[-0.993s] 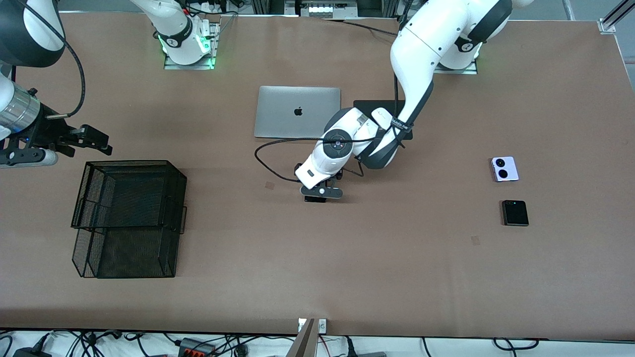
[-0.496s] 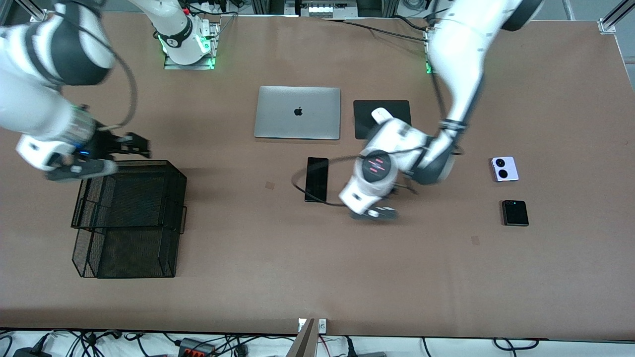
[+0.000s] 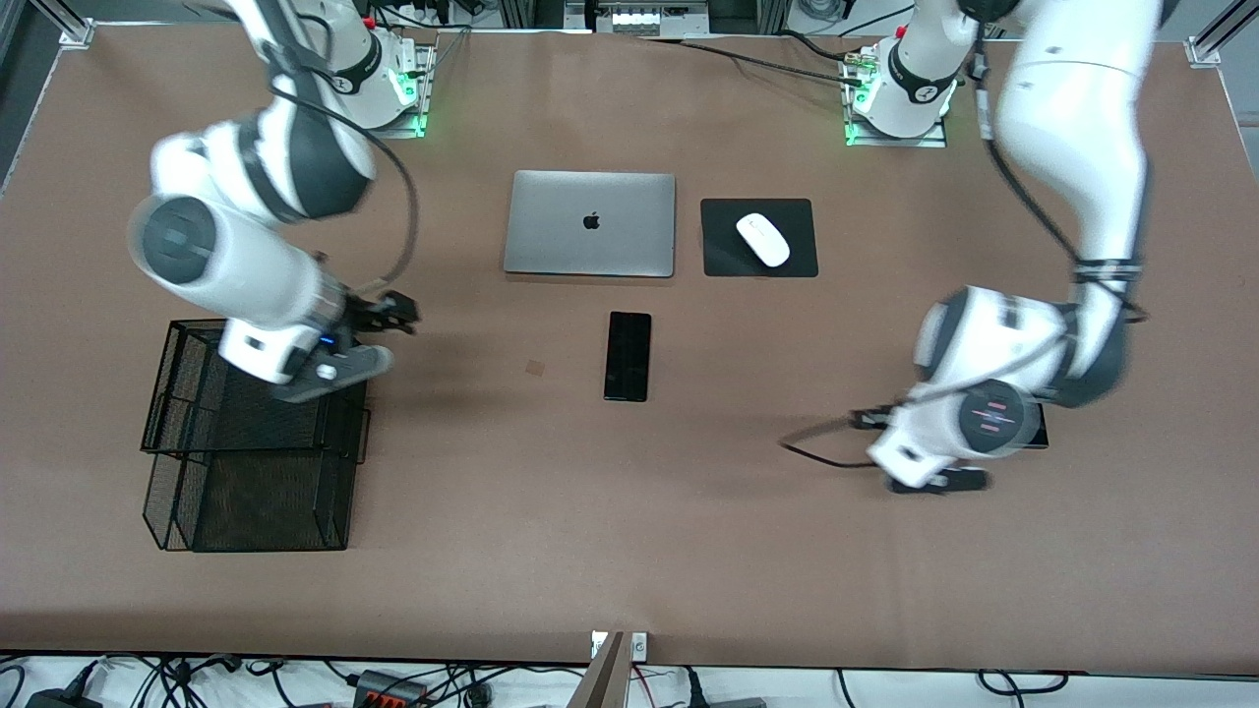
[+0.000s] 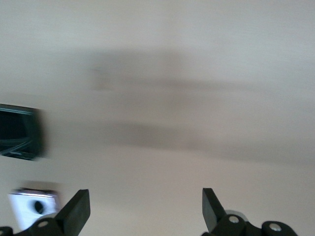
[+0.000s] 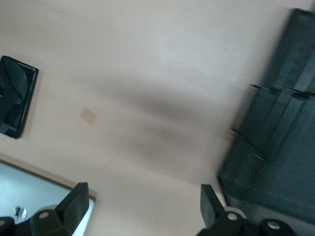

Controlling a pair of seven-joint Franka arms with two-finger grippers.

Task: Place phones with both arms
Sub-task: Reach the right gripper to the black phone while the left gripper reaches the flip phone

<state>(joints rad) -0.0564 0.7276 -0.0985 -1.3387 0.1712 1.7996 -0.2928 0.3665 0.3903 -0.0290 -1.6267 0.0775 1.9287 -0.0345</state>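
Note:
The long slim black phone lies flat on the table, nearer the front camera than the silver laptop. It also shows in the right wrist view. My left gripper is open and empty above bare table beside the flip phones. In the left wrist view, the black flip phone and the lavender flip phone lie off to one side of the jaws. In the front view the left arm hides the lavender phone; only an edge of the black flip phone shows. My right gripper is open and empty, over the black mesh tray's corner.
A two-tier black mesh tray stands toward the right arm's end of the table and shows in the right wrist view. A white mouse sits on a black pad beside the laptop.
My left gripper has left the long black phone on the table and swung toward the flip phones. My right arm has moved in from the table's end to over the mesh tray.

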